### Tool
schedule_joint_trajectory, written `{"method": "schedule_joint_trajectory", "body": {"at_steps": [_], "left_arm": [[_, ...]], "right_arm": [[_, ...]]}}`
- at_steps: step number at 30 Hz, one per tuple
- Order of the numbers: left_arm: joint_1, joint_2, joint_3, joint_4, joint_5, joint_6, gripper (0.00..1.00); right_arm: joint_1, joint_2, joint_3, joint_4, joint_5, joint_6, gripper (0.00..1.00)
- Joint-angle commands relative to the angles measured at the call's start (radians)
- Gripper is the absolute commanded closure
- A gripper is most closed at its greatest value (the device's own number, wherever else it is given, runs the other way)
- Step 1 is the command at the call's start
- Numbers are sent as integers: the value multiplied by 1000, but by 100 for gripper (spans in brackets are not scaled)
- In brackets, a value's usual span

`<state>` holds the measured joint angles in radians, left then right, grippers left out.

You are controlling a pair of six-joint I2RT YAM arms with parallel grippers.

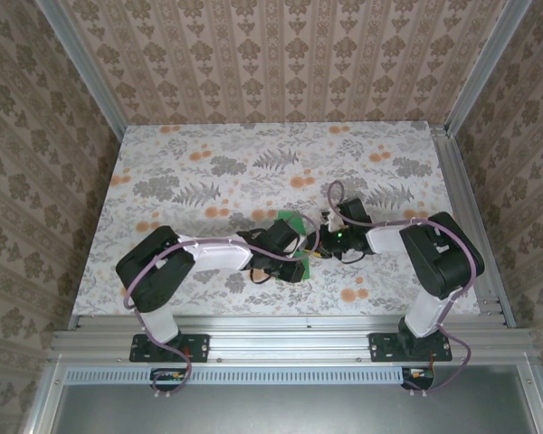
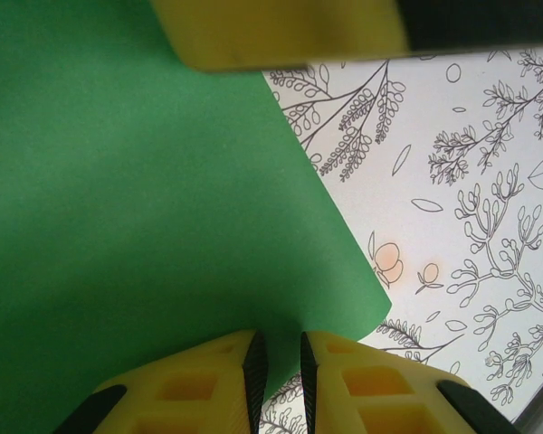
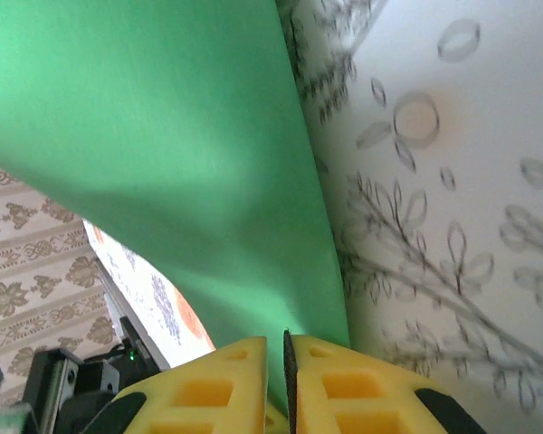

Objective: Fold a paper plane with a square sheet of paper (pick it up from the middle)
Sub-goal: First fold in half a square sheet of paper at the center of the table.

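where the paper (image 2: 145, 226) ends, floral tabletop (image 2: 471, 181) shows.

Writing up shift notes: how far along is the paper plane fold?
Done: the square sheet of paper is held up off the table, pinched in the right gripper, which is nearly closed. In hand: the left gripper, jaws nearly closed, sits at the sheet's edge; whether it grips is unclear. Left: no crease or dart shape shows, so apparently all the folding.
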<state>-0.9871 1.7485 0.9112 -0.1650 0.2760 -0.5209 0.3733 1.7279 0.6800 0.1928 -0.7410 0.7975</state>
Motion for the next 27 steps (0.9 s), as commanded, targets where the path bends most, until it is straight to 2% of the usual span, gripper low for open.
{"method": "schedule_joint_trajectory", "body": {"at_steps": [1,27], "left_arm": [[-2,2,-47,-81,-58,10,77],[15,0,-59,-104,-41,30,77]], "right_arm": [[17,-42,-39,-37,-3,16,83],[115,-129,-134,-147,95,2,82]]}}
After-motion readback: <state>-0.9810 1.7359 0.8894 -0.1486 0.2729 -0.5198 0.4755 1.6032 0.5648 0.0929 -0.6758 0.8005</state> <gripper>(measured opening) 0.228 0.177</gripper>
